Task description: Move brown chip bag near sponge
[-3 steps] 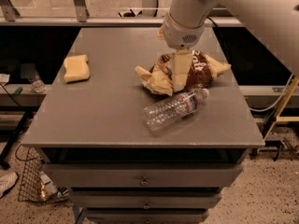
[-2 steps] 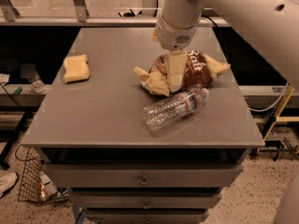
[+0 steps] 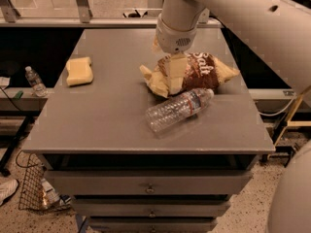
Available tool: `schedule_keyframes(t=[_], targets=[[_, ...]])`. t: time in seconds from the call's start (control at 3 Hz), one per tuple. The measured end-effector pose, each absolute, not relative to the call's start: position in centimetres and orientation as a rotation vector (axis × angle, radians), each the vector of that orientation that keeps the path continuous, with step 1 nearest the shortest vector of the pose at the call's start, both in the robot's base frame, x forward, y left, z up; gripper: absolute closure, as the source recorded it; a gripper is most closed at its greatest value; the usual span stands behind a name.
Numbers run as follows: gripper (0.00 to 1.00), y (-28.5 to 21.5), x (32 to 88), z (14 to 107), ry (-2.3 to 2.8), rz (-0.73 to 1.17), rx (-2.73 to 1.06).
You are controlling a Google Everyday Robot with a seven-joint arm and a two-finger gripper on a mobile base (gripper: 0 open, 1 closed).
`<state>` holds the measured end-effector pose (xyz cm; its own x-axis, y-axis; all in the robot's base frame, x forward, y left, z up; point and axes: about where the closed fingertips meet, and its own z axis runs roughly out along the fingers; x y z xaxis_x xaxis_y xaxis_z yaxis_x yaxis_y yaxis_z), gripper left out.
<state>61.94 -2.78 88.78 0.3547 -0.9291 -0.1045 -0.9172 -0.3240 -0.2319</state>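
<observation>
The brown chip bag (image 3: pixel 201 71) lies crumpled on the grey table (image 3: pixel 107 110), right of centre, with white "Salt" lettering facing up and pale yellow ends. My gripper (image 3: pixel 174 76) hangs from the white arm (image 3: pixel 178 23) and reaches down onto the left part of the bag, covering it there. The sponge (image 3: pixel 79 71) is a pale yellow block lying flat near the table's left edge, well apart from the bag and the gripper.
A clear plastic water bottle (image 3: pixel 177 109) lies on its side just in front of the bag. Another small bottle (image 3: pixel 35 81) stands on a low shelf left of the table. A wire basket (image 3: pixel 36 191) sits on the floor at lower left.
The arm's wrist has shifted a little to the left over the bag. The bag and sponge stay about where they were; the bottle has shifted slightly to the left.
</observation>
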Motion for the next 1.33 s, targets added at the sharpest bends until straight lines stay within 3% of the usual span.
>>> schedule_keyframes(t=[1.0, 1.33], targets=[[0.87, -2.8, 61.5, 88.6, 1.670, -0.042, -2.371], [1.00, -2.2, 62.2, 89.9, 1.706, -0.018, -2.332]])
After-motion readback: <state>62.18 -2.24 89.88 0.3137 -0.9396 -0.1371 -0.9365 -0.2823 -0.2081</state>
